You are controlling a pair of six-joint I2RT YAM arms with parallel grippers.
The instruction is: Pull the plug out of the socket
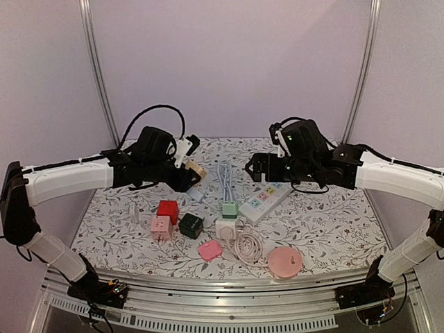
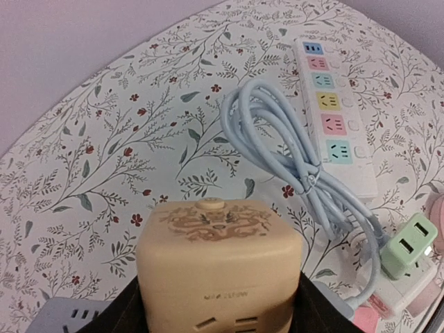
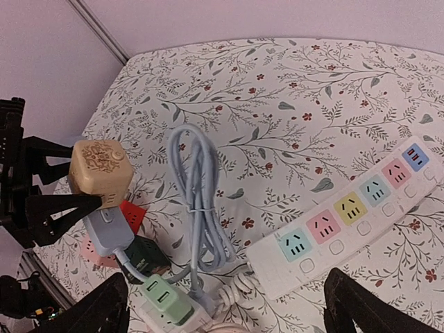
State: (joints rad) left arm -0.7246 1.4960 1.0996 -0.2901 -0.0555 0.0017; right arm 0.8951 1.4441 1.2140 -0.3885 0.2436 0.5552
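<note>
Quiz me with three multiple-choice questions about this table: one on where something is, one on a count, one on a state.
1. Where is the beige cube socket?
A) between the left tool's fingers
B) atop the red cube
C) beside the pink disc

2. How many coloured outlets does the white power strip have?
A) four
B) six
C) eight

3. The right tool is:
A) shut on the blue cable
B) shut on the green plug
C) open, empty

Answers:
1 A, dark fingers flank the cube on both sides.
2 B, six coloured squares sit in a row.
3 C, its fingers stand wide apart with nothing between them.
</note>
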